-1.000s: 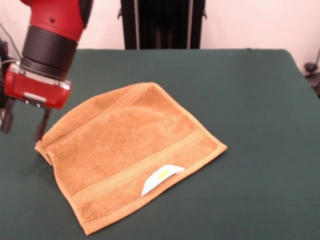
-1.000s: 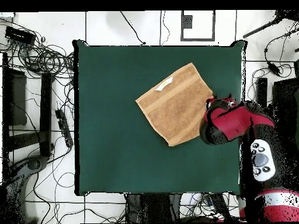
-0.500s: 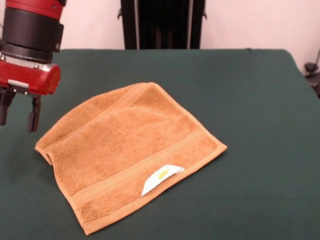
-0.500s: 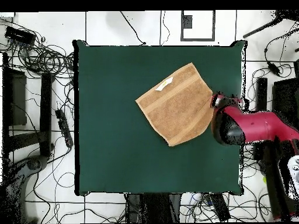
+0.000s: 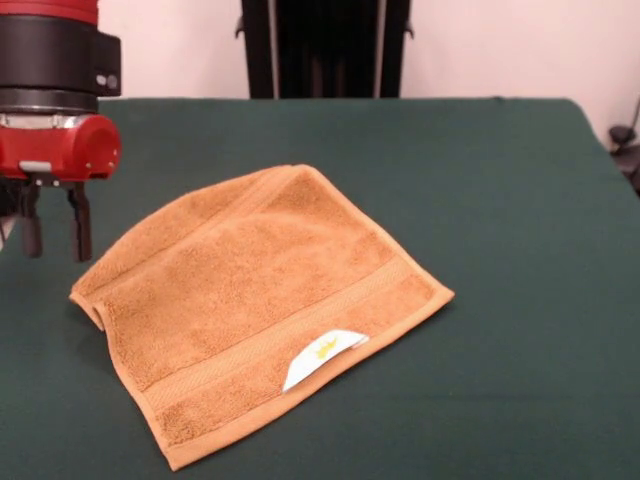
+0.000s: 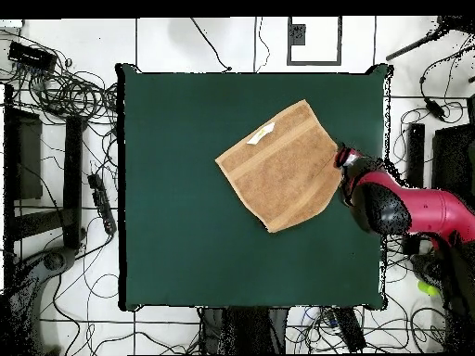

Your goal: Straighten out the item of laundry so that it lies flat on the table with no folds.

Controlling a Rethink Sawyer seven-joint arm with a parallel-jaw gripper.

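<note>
The orange-tan towel (image 5: 260, 300) lies on the dark green table (image 5: 500, 200), folded over on itself, with the fold along its far left side. Its white label with a yellow mark (image 5: 322, 355) shows near the front edge. In the overhead view the towel (image 6: 278, 167) sits right of the table's middle. My gripper (image 5: 52, 235) hangs at the left of the front view, just beyond the towel's left corner, a little above the cloth. Its two fingers are apart and hold nothing. In the overhead view the gripper (image 6: 345, 159) is at the towel's right corner.
The black pedestal (image 5: 325, 48) stands behind the table's far edge. Cables (image 6: 70, 88) and equipment lie on the floor around the table. The table's left edge runs close to the arm.
The gripper rose and drew back off the towel's left corner, then shifted slightly back toward the corner. The towel has stayed in place.
</note>
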